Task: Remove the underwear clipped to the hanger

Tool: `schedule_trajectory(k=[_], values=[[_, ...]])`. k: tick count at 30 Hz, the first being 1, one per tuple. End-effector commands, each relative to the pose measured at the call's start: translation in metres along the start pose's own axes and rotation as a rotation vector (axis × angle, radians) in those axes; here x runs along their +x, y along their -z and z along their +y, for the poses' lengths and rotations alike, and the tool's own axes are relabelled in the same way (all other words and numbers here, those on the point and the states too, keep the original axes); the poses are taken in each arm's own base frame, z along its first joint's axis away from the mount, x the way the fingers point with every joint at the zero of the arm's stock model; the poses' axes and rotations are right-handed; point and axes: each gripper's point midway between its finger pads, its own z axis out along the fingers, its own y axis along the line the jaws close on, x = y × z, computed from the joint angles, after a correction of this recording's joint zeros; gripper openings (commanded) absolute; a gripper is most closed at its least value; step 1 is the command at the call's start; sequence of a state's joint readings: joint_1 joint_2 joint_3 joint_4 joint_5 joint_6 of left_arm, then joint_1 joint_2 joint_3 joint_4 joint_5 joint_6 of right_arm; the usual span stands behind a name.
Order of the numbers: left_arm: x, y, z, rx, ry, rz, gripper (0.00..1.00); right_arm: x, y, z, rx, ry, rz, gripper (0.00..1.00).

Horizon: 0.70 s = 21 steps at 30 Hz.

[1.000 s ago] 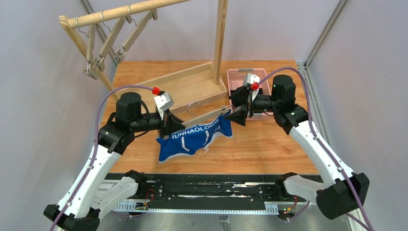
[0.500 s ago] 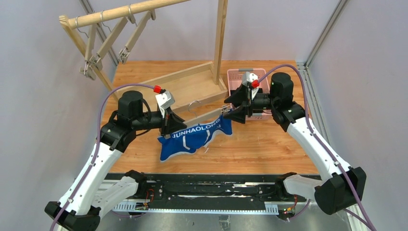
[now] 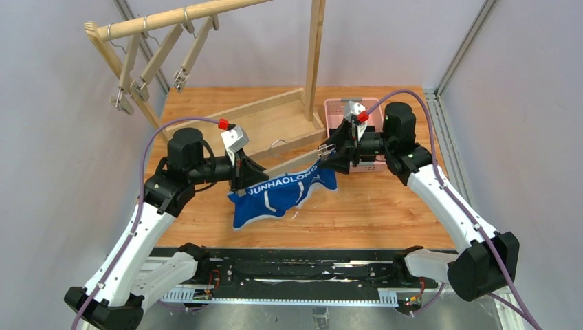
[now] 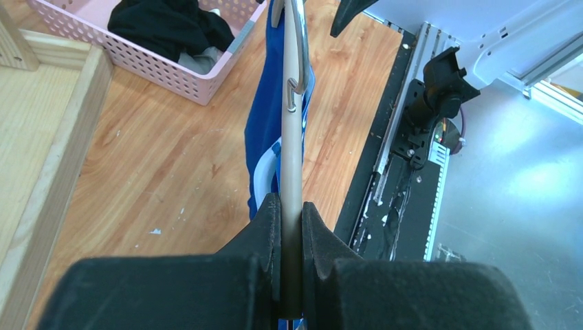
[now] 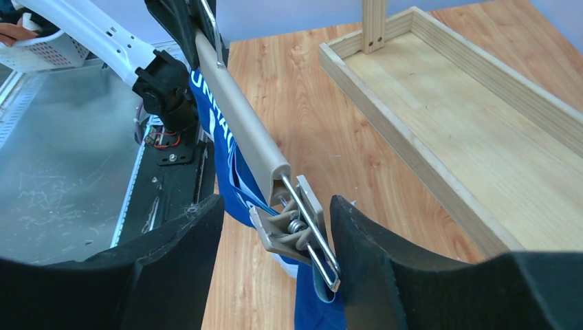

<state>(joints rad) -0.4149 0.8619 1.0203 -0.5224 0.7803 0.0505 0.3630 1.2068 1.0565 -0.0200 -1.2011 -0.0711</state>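
Underwear (image 3: 275, 199), one blue pair, hangs clipped to one hanger (image 5: 237, 117); left fingers (image 4: 268, 227) clamp it, right fingers (image 5: 185, 234) stand apart astride one clip (image 5: 292, 227). One wooden tabletop (image 3: 385, 206) lies below, plain grey walls (image 3: 62, 137) around.

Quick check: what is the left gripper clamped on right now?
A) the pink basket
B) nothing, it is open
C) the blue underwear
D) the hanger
D: the left wrist view shows the left gripper shut on the tan bar of the hanger, with the blue underwear hanging alongside it.

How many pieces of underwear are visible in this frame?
3. The blue underwear hangs from the hanger; the black underwear and grey underwear lie in the pink basket. More may be hidden beneath.
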Motion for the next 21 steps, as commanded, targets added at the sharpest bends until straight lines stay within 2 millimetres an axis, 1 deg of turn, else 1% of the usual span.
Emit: schedule_trajectory(k=[1, 3, 7, 8, 9, 10, 11, 12, 13, 14, 18, 19, 20, 21], values=[[-0.0098, -0.0035, -0.0024, 0.024, -0.021, -0.037, 0.00, -0.0125, 0.0020, 0.0005, -0.012, 0.026, -0.026, 0.63], [-0.0098, -0.0037, -0.0019, 0.022, -0.021, -0.038, 0.00, -0.0134, 0.0022, 0.0004, -0.009, 0.027, -0.027, 0.64], [-0.0092, -0.0042, -0.0014, 0.021, -0.019, -0.037, 0.00, -0.0143, 0.0014, 0.0013, -0.016, 0.027, -0.031, 0.59], [-0.0089, -0.0044, -0.0010, 0.021, -0.017, -0.035, 0.00, -0.0144, 0.0011, 0.0011, -0.017, 0.026, -0.031, 0.57], [-0.0088, -0.0044, -0.0013, 0.023, -0.017, -0.035, 0.00, -0.0144, 0.0008, 0.0011, -0.019, 0.025, -0.030, 0.53], [-0.0083, -0.0046, -0.0012, 0.022, -0.015, -0.034, 0.00, -0.0139, 0.0005, 0.0009, -0.021, 0.023, -0.030, 0.41], [-0.0079, -0.0046, -0.0009, 0.022, -0.016, -0.033, 0.00, -0.0138, -0.0002, 0.0012, -0.027, 0.022, -0.029, 0.23], [-0.0082, -0.0045, -0.0007, 0.021, -0.016, -0.034, 0.00, -0.0142, -0.0007, 0.0017, -0.031, 0.021, -0.030, 0.10], [-0.0076, -0.0046, -0.0003, 0.019, -0.015, -0.033, 0.00, -0.0137, -0.0013, 0.0016, -0.032, 0.020, -0.028, 0.02], [-0.0073, -0.0049, -0.0003, 0.020, -0.014, -0.032, 0.00, -0.0132, -0.0013, 0.0008, -0.028, 0.020, -0.027, 0.01], [-0.0078, -0.0051, 0.0004, 0.017, -0.016, -0.033, 0.00, -0.0139, -0.0014, -0.0010, -0.015, 0.026, -0.027, 0.00], [-0.0080, -0.0050, 0.0002, 0.018, -0.015, -0.034, 0.00, -0.0144, -0.0012, -0.0022, -0.006, 0.027, -0.027, 0.03], [-0.0087, -0.0050, 0.0001, 0.018, -0.016, -0.036, 0.00, -0.0145, -0.0011, -0.0045, 0.009, 0.025, -0.026, 0.19], [-0.0099, -0.0045, -0.0001, 0.017, -0.019, -0.039, 0.00, -0.0156, -0.0004, -0.0069, 0.029, 0.028, -0.026, 0.37]])
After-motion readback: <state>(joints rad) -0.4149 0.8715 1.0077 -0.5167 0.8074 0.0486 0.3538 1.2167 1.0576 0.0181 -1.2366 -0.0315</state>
